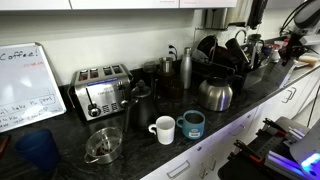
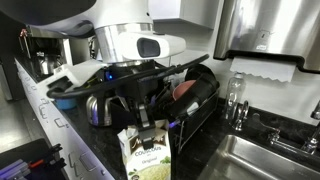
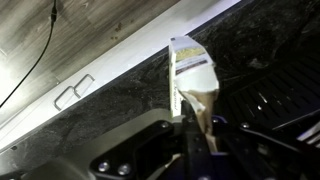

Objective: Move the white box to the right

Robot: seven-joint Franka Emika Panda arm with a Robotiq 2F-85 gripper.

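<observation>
Steel kettle (image 2: pixel 98 108) stands at left on the dark counter (image 2: pixel 205 165) in an exterior view. Just right of it and nearer, the white box (image 2: pixel 148 158) stands upright by the counter's near edge, with green print on its face. Gripper (image 2: pixel 148 124) hangs directly over the box top, one jaw on each side. In the wrist view the white box (image 3: pixel 190 75) sits between the jaws, which grip it. Black dish rack (image 2: pixel 198 95) lies just right of the box and farther back. Sink (image 2: pixel 262 158) is at far right.
</observation>
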